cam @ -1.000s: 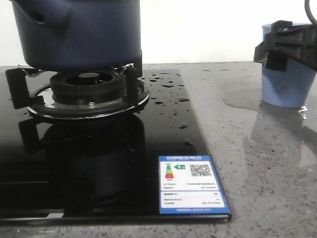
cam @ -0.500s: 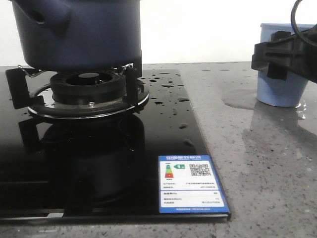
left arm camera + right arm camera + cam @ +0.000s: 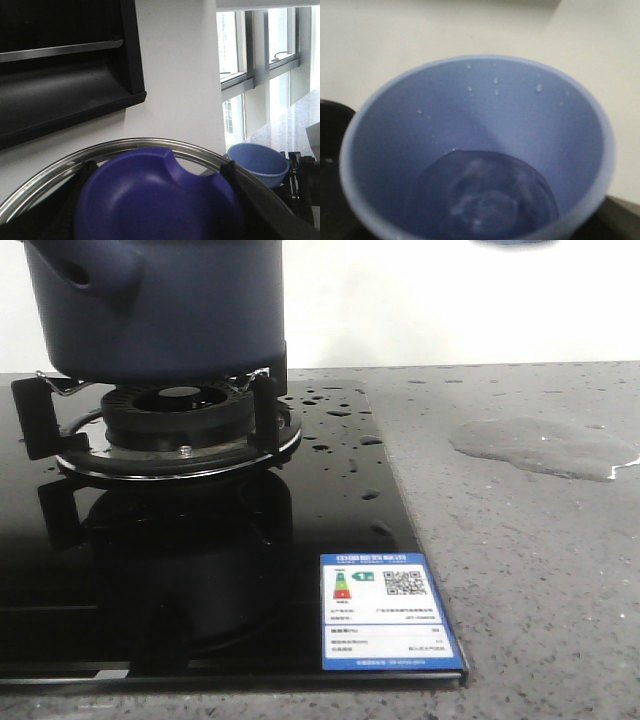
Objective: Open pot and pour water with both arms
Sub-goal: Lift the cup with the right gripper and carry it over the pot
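The dark navy pot (image 3: 160, 305) sits on the burner at the far left, its top out of frame. My left gripper (image 3: 156, 172) is shut on the blue knob (image 3: 150, 195) of the metal-rimmed glass lid (image 3: 150, 145) and holds it in the air. My right gripper (image 3: 295, 172) is shut on the light blue cup (image 3: 480, 150), held high; only the cup's base (image 3: 515, 243) shows in the front view. Water (image 3: 485, 200) lies in the cup's bottom. A puddle (image 3: 540, 445) lies on the counter, and droplets (image 3: 335, 415) on the stove glass.
The black glass stove top (image 3: 200, 570) with burner grate (image 3: 175, 425) fills the left. It carries an energy label (image 3: 385, 610) near its front right corner. Grey speckled counter (image 3: 530, 590) lies to the right. A dark range hood (image 3: 65, 65) hangs on the wall.
My right gripper has lifted the light blue cup off the counter and up out of the front view. The puddle where it stood is now uncovered. The pot has not moved.
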`<control>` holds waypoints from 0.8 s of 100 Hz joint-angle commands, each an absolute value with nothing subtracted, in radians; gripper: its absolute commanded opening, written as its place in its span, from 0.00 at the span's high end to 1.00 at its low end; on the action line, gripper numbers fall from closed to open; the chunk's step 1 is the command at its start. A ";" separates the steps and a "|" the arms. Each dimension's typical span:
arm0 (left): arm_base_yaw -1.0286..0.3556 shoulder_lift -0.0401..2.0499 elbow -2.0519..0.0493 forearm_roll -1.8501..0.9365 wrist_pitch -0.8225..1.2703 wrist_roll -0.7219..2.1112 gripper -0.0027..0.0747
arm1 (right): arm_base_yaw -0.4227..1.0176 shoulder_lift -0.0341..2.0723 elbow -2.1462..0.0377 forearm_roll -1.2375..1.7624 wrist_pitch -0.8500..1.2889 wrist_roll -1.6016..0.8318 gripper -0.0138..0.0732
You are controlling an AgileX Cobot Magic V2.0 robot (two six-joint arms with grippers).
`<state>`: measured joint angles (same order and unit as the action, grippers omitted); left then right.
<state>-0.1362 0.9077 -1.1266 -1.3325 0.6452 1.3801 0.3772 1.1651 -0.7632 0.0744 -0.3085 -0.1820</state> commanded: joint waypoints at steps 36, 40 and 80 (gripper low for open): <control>-0.141 0.781 -1.064 -1.396 0.567 1.368 0.63 | 0.543 1.348 -1.256 -0.234 -0.058 -0.184 0.57; -0.141 0.778 -1.064 -1.396 0.569 1.368 0.63 | 0.551 1.373 -1.301 -0.264 -0.027 -0.184 0.57; -0.141 0.758 -1.064 -1.431 0.569 1.368 0.63 | 0.597 1.517 -1.488 -0.411 0.076 -0.196 0.57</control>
<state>-0.1362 0.7616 -1.0356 -1.3559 0.6080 1.3779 0.5790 1.5457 -1.4344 -0.3506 0.1599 -0.1813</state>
